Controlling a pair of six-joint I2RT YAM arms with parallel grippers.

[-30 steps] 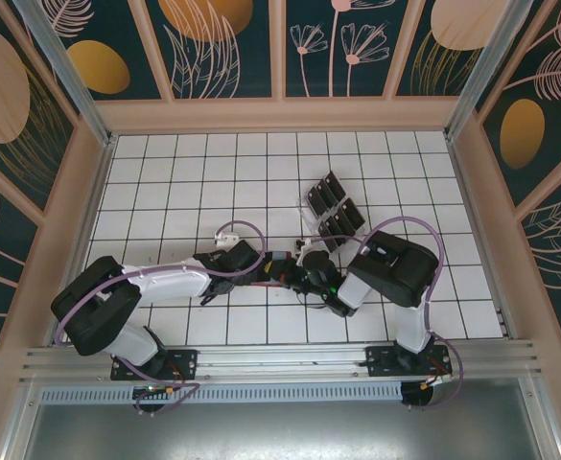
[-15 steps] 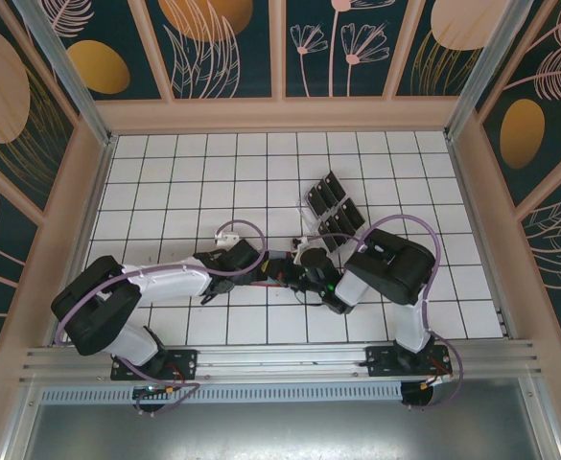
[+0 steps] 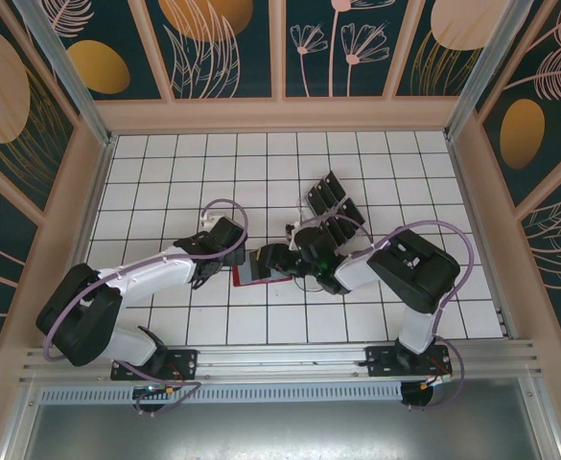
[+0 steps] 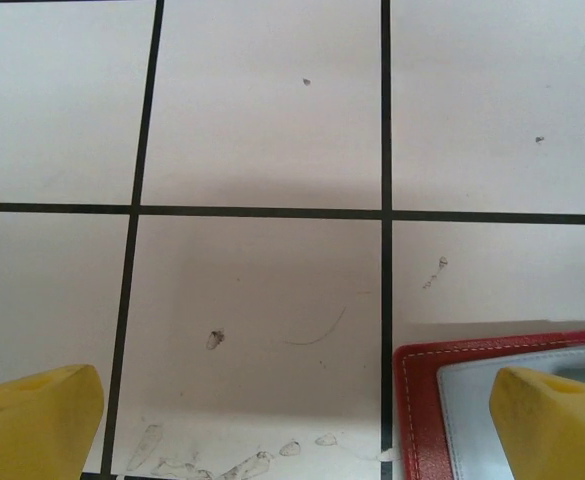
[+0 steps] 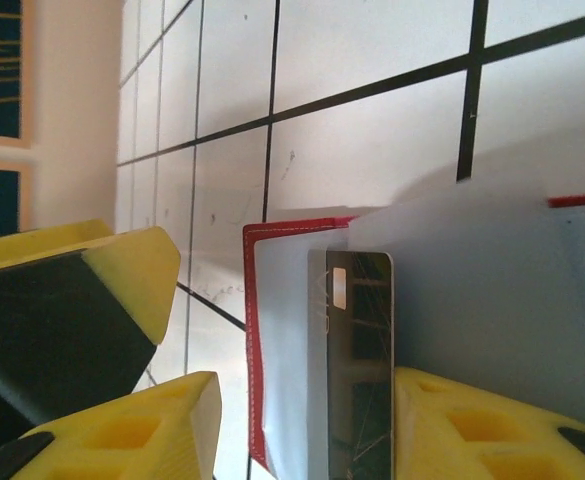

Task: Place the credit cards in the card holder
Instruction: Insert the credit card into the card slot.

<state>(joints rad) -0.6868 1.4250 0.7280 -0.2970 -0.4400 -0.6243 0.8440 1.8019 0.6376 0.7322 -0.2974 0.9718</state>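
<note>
The red card holder (image 3: 253, 272) lies open on the tiles between the two grippers, grey lining up. In the right wrist view, a black credit card (image 5: 360, 370) stands inside the card holder (image 5: 252, 350) against the lining, leaning on my right gripper's right finger (image 5: 492, 430). The right gripper (image 5: 302, 430) (image 3: 278, 261) is open, with a wide gap left of the card. My left gripper (image 3: 230, 261) (image 4: 292, 430) is open just left of the holder, over bare tile. Its right fingertip (image 4: 552, 420) hangs over the holder's corner (image 4: 422, 400).
A clear slotted tray (image 3: 333, 206) with several more black cards stands just behind the right gripper. The left gripper's yellow-and-black finger (image 5: 102, 300) sits close to the holder's left edge. Tall walls ring the white tiled floor (image 3: 184, 182).
The left gripper has drawn back to the left off the card holder, which now shows. The right gripper, already over the holder, has risen slightly and opened partway.
</note>
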